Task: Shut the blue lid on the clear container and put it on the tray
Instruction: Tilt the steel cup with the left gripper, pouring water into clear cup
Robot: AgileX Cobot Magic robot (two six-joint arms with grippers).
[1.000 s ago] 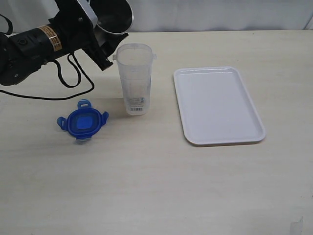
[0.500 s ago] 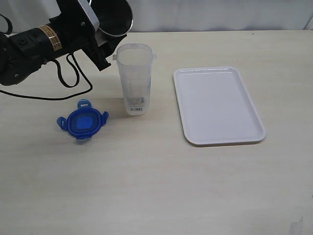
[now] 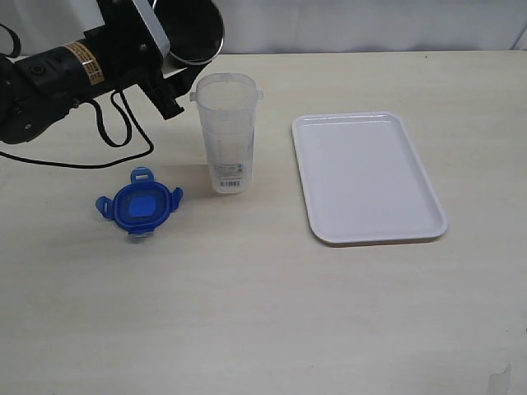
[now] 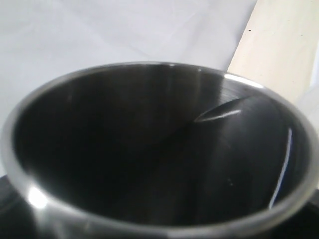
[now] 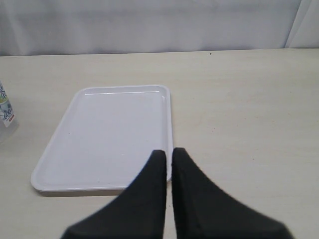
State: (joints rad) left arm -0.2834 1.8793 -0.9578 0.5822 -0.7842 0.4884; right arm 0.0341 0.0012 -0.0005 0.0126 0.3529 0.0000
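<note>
The clear container [image 3: 227, 132] stands upright and open-topped at the table's middle, with its barcode label near the base. To its front left the blue lid [image 3: 139, 206] lies flat on the table. On the right lies the white tray [image 3: 366, 177], with nothing on it. My left gripper [image 3: 167, 66] is shut on a grey steel cup [image 3: 193, 29], held tilted just behind and left of the container's rim. The cup's dark inside [image 4: 159, 149] fills the left wrist view. My right gripper [image 5: 169, 153] is shut on nothing, well short of the tray.
A black cable [image 3: 107, 152] from the left arm loops over the table behind the lid. The container's label edge [image 5: 4, 107] shows at the border of the right wrist view. A pale curtain backs the table.
The left arm has turned the steel cup a little. Container, lid and tray have not moved.
</note>
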